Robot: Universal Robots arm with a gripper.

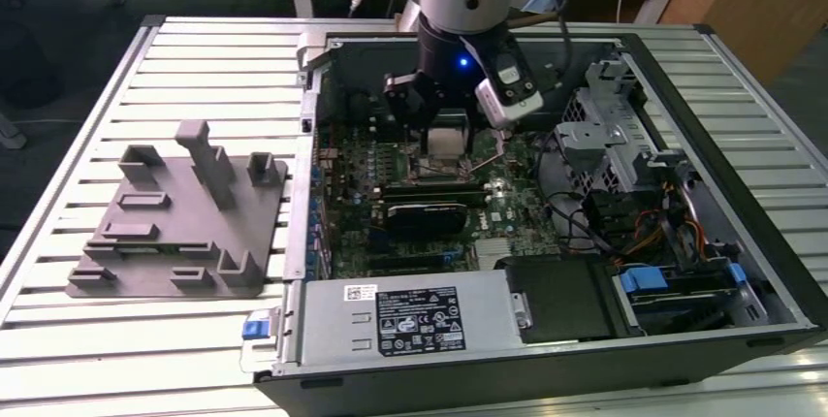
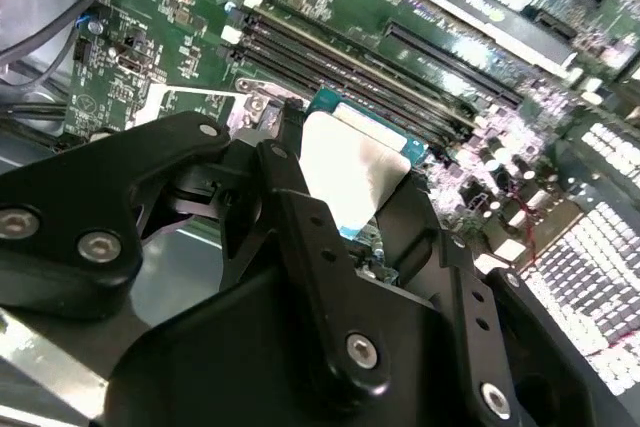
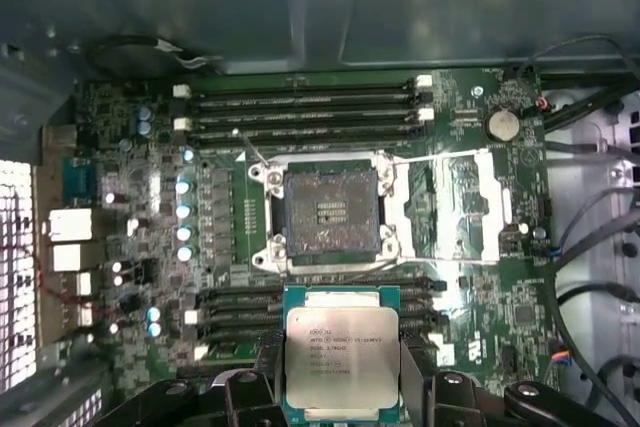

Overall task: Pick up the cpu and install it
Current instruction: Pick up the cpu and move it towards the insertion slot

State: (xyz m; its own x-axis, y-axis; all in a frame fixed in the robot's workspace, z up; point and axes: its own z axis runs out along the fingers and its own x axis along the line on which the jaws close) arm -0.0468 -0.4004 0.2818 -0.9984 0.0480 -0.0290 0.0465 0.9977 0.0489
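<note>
Pinches the cpu (image 3: 343,347) between the two black fingers (image 3: 270,377) of the gripper (image 3: 343,379), one pressed against each of two opposite edges, with the shiny metal top left bare in both wrist views. Hangs with it inside the open computer case (image 1: 724,194), above the green motherboard (image 3: 120,147), and seems clear of the board rather than resting on it, going by the second wrist view. Sits just beside the open socket (image 3: 330,215) in the first wrist view, not over it, hovering instead across a row of dark memory slots (image 3: 235,299) that runs along one side of the socket. Shows the silver load plate (image 3: 455,202) swung open to the far side, so nothing covering the contact field. Looks light, flat and fully stiff, with no flex to expect. Likely smooth on the metal top and thin at the rim, so little depth for the pads to bite on and some risk of tilting or slipping in the grip. Probably delicate underneath, and the socket contacts more so: best taken by the edges only, as here, kept level, never touched on the underside. Well apart, outside the case at the exterior view's left: the grey fixture block (image 1: 181,233) on the slatted table (image 1: 78,359)
</note>
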